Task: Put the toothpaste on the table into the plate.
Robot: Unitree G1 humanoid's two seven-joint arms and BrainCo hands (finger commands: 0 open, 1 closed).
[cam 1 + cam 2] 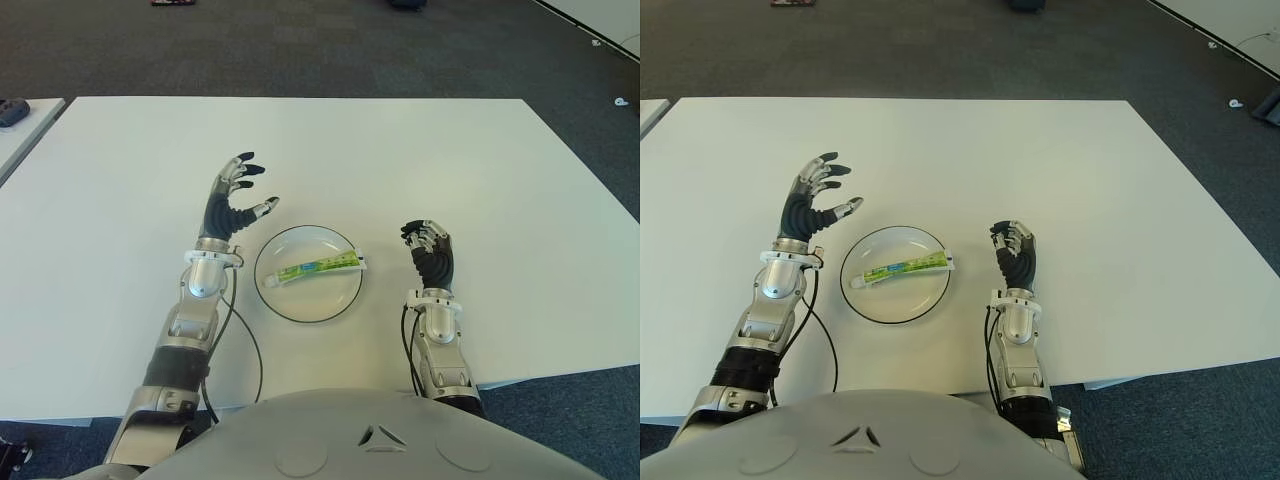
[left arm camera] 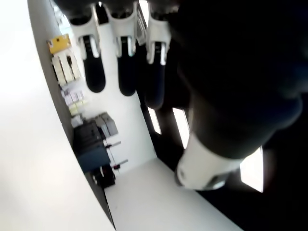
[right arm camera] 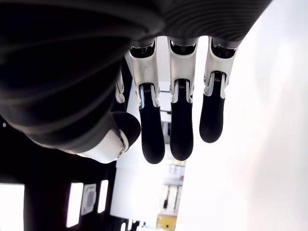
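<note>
The left robot hand (image 1: 232,200) hovers just left of the plate (image 1: 345,298), fingers spread wide and holding nothing, but now closing, with the hand clear of the rim. The right robot hand (image 1: 429,252) shows just right of the plate, its fingers loosely bent in its own wrist view and equally empty; it appears to have no part in the work. Between the two, the toothpaste (image 1: 315,268) lies on its side inside the plate, its white cap toward the robot's left and its flat crimped end reaching the rim on the right, possibly resting on it. On that evidence the task looks all but done, with only the arms left to draw away. The white table (image 1: 480,170) carries nothing else near the plate, so no obstacle stands between either hand and a clean retreat; the one risk would be a finger clipping the rim and tipping the tube out. A dark object (image 1: 12,110) sits on a neighbouring surface at far left, well apart, and grey carpet (image 1: 300,50) lies beyond the table.
</note>
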